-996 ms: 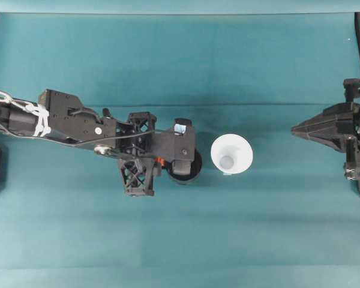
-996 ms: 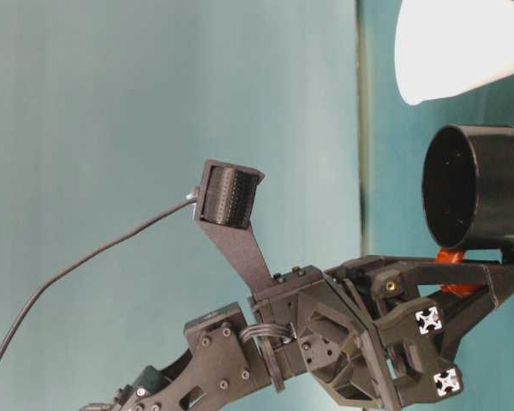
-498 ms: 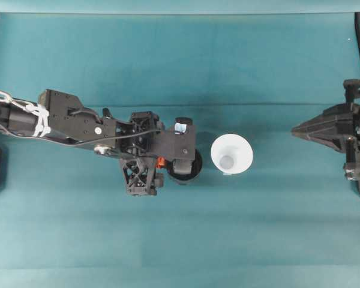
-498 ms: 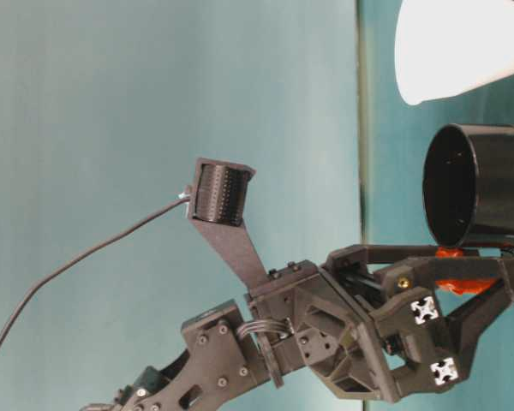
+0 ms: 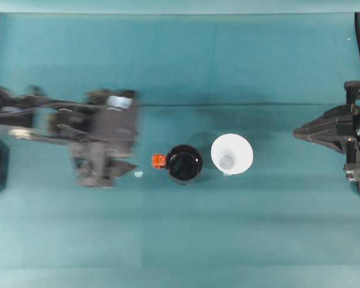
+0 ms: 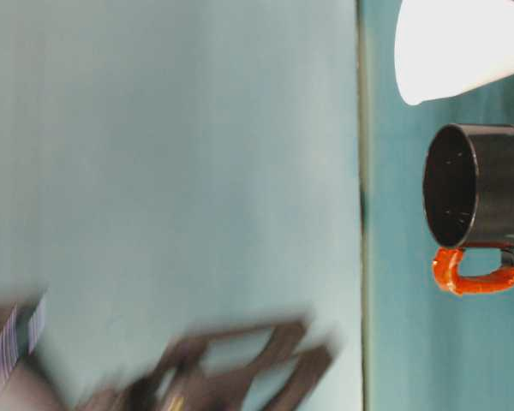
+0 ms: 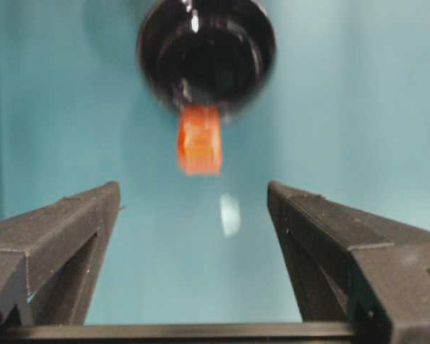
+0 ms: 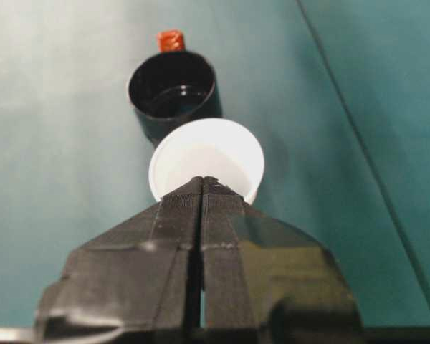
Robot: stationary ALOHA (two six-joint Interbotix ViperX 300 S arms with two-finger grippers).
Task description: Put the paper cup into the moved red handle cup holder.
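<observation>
The left gripper [image 5: 129, 171], fingers wide and empty, has left the glossy black red-handled cup holder [image 5: 184, 164]; the closed-fingered right gripper [image 5: 297, 131] could topple the neighbouring white tapered paper cup [image 5: 231, 153].

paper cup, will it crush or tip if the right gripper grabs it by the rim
The paper cup looks thin-walled and empty, so it is probably light and would likely dent under a firm squeeze. It stands on its small base with a much wider rim, so a sideways nudge may well tip it. The black holder stands close beside it, leaving little room.

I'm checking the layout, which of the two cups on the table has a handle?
The black cup holder: a red-orange handle sticks out. The white paper cup has none.
</observation>
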